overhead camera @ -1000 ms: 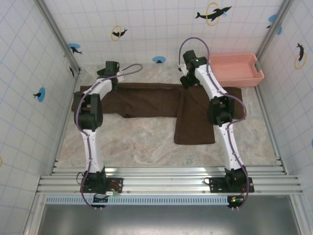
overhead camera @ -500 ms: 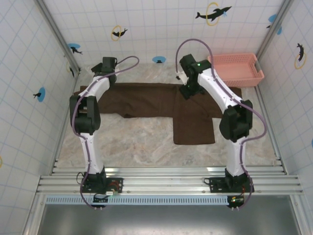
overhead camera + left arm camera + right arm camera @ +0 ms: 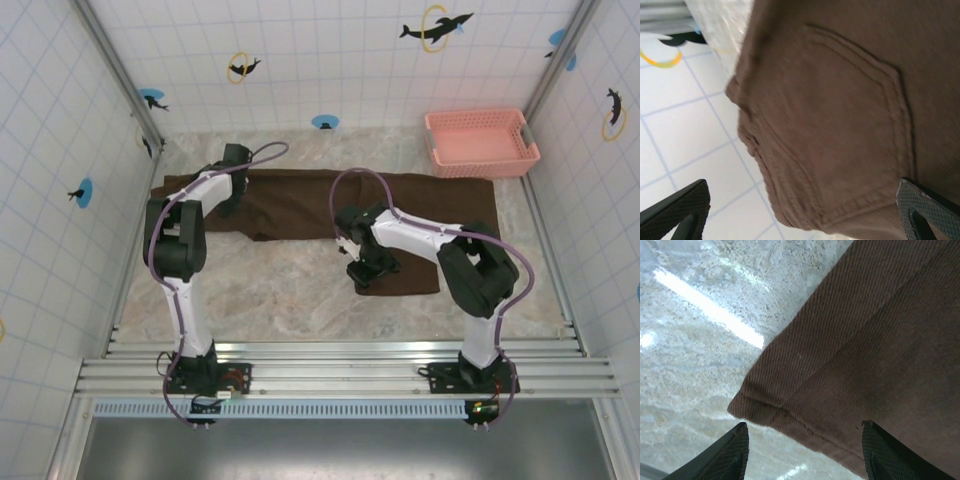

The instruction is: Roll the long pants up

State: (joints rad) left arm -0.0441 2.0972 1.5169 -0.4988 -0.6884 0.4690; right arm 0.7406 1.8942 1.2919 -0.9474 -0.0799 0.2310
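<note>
The marbled desk [image 3: 270,290] carries the long pants [image 3: 290,205], lying flat across its far half beside a pink basket [image 3: 480,140]. The left end effector [image 3: 800,212] gapes over a pocket. The right end effector [image 3: 805,442] stands open, straddling a hem corner.

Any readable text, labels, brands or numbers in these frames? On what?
None: no readable text, number or brand in any view.
dolphin decals on the walls: pictures with rings, no lettering.
long pants: plain cloth, pocket stitching, no tag seen.
pink basket: no label seen.
</note>
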